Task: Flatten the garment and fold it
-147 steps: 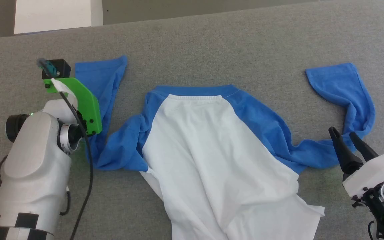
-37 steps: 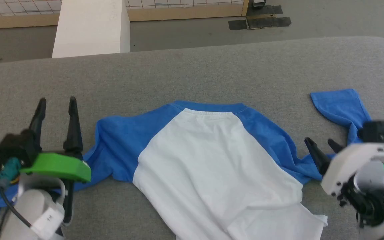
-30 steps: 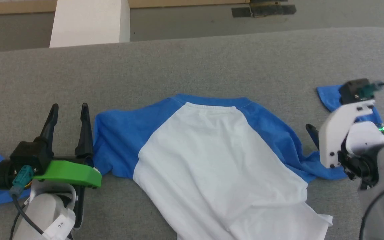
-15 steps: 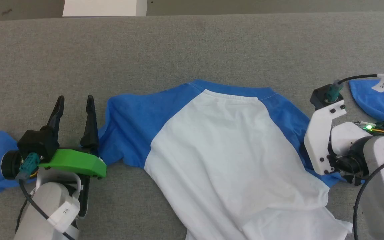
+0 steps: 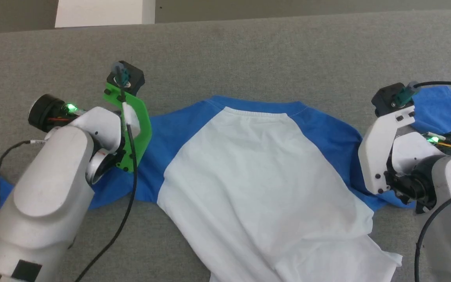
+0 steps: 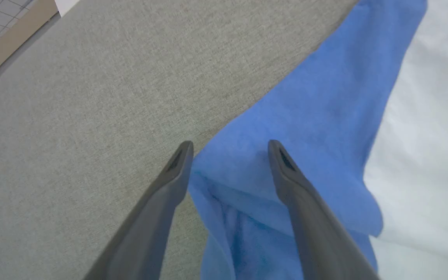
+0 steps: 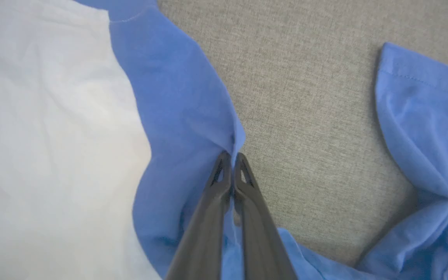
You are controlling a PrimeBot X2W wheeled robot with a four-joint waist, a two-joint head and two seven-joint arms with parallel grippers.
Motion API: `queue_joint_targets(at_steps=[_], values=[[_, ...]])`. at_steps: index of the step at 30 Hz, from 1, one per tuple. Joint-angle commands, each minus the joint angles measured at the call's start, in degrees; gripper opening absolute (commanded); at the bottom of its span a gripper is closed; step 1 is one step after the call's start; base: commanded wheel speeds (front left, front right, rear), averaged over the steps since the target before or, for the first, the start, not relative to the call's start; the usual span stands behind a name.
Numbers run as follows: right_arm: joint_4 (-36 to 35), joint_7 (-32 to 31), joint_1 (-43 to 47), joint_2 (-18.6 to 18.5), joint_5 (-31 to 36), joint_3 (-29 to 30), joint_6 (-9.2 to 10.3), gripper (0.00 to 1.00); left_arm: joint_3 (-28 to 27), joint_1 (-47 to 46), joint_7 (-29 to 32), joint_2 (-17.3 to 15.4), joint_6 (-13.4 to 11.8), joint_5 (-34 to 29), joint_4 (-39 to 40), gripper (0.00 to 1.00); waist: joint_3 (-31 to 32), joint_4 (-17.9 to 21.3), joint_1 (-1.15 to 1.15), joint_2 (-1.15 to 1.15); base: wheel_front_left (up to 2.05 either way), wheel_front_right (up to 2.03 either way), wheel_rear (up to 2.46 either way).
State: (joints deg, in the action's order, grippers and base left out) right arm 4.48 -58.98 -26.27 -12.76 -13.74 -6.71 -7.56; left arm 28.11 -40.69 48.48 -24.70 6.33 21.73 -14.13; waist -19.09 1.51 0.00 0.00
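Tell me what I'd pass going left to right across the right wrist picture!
The garment's white body → its blue shoulder → the right end effector, shut on that blue edge → bare grey surface → the blue sleeve end.

garment (image 5: 257, 176) on table (image 5: 249, 51), left claw (image 6: 230, 144) over left sleeve (image 6: 286, 97), right claw (image 7: 231, 155) at right sleeve (image 7: 185, 89)

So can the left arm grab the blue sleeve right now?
Probably yes. The left gripper is open right above the sleeve, one finger over blue cloth and the other at its edge by the grey surface, with nothing in the way.
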Motion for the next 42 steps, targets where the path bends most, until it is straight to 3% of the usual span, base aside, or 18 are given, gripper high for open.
queue_joint_targets(at_steps=[1,3,8,9,10,15,17,23,33,42], values=[[-0.41,0.07,0.07,0.52,-0.28,-0.09,0.08,0.00,0.64,-1.02,2.36,-0.92,0.21,-0.58,-1.55,1.00,-0.63,0.46,0.00,0.00,0.00,0.00,0.00],[-0.82,0.15,-0.02,0.73,-0.40,-0.12,0.08,0.00,1.14,-1.62,6.04,-1.02,0.22,0.03,-3.87,1.00,-1.27,0.69,0.00,0.00,0.00,0.00,0.00],[-1.73,0.54,-0.22,0.76,-0.38,0.10,0.08,0.00,-0.32,-0.44,7.89,0.27,-1.09,3.19,-7.50,1.00,-2.66,1.13,0.00,0.00,0.00,0.00,0.00],[-1.85,0.82,-0.27,0.85,-0.41,0.34,0.08,0.00,-0.85,0.30,8.35,0.83,-1.18,4.60,-8.28,0.47,-2.82,1.17,0.00,0.00,0.00,0.00,0.00],[-1.86,0.99,-0.27,0.87,-0.43,0.46,0.08,0.00,-1.45,0.87,8.42,1.34,-1.35,5.79,-8.70,0.00,-2.87,1.20,0.00,0.00,0.00,0.00,0.00],[-1.86,3.42,-0.80,0.33,-0.23,1.66,0.08,0.00,-3.54,2.62,7.04,2.40,-1.21,9.63,-8.84,0.00,-2.00,0.91,0.00,0.00,0.00,0.00,0.00],[-2.28,7.11,-1.98,0.20,0.31,2.66,0.08,0.00,-4.62,2.49,5.32,2.59,-1.40,10.39,-8.47,0.00,-1.20,0.72,0.00,0.00,0.00,0.00,0.00],[-1.00,13.40,-7.38,0.55,-0.82,5.92,0.08,0.00,-9.69,-0.74,-3.94,3.22,-2.26,12.03,-6.00,0.00,3.03,0.43,0.00,0.00,0.00,0.00,0.00],[-0.29,13.20,-20.20,-0.86,-5.37,10.11,0.08,0.00,-16.99,-10.64,-19.19,3.28,-5.91,10.22,-1.58,0.00,10.41,-0.01,0.00,0.00,0.00,0.00,0.00],[2.57,12.78,-28.18,-2.73,-7.25,11.64,0.08,0.00,-19.12,-15.97,-25.52,2.29,-7.81,7.97,-0.50,0.00,13.43,0.20,0.00,0.00,0.00,0.00,0.00]])
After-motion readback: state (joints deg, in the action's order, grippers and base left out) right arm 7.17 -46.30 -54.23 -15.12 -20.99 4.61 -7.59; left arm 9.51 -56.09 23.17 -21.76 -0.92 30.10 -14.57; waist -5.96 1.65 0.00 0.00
